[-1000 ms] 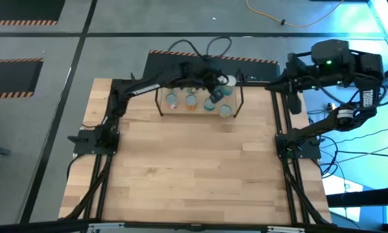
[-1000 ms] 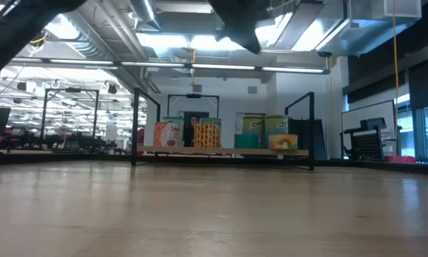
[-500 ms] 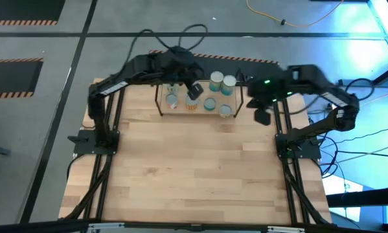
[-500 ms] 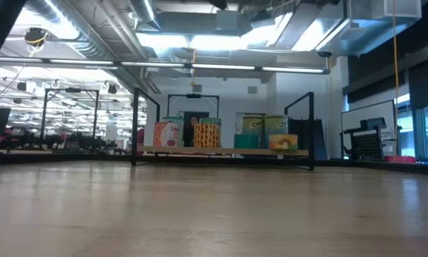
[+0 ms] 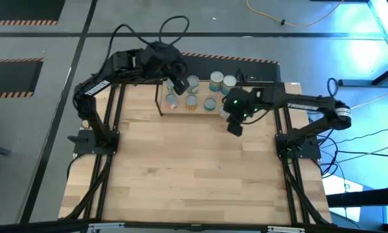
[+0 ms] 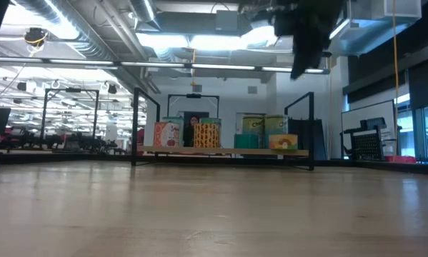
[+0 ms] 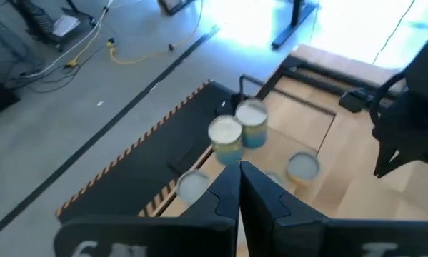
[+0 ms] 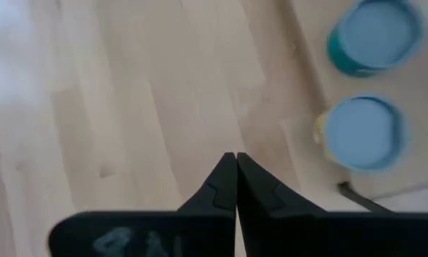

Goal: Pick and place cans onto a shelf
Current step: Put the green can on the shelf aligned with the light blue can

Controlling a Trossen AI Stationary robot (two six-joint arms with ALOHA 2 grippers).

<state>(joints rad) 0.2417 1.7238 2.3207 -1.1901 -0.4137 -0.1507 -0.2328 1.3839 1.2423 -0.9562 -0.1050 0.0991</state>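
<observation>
The shelf (image 5: 199, 98) stands at the table's far edge, a wooden board in a black wire frame. Several cans rest on it on their bases, among them a pale-topped one (image 5: 216, 81), an orange-sided one (image 5: 192, 101) and a yellow one (image 6: 283, 141). My left gripper (image 5: 179, 85) hovers shut above the shelf's left part, and its wrist view looks down on several cans (image 7: 226, 135). My right gripper (image 5: 234, 127) hangs shut, pointing steeply down, above bare table just in front of the shelf's right end, beside a yellow-sided can (image 8: 364, 132).
Bare wooden tabletop (image 5: 194, 175) spreads from the shelf to the near edge. Black rails (image 5: 103, 149) run along both sides of the table. A black mat with striped tape (image 7: 163, 150) lies behind the shelf, and cables lie on the floor beyond.
My left gripper has risen from the cans at the shelf's right part and drawn back toward the table's left. My right gripper has gone down and tipped steeply downward, ending in front of the shelf's right end.
</observation>
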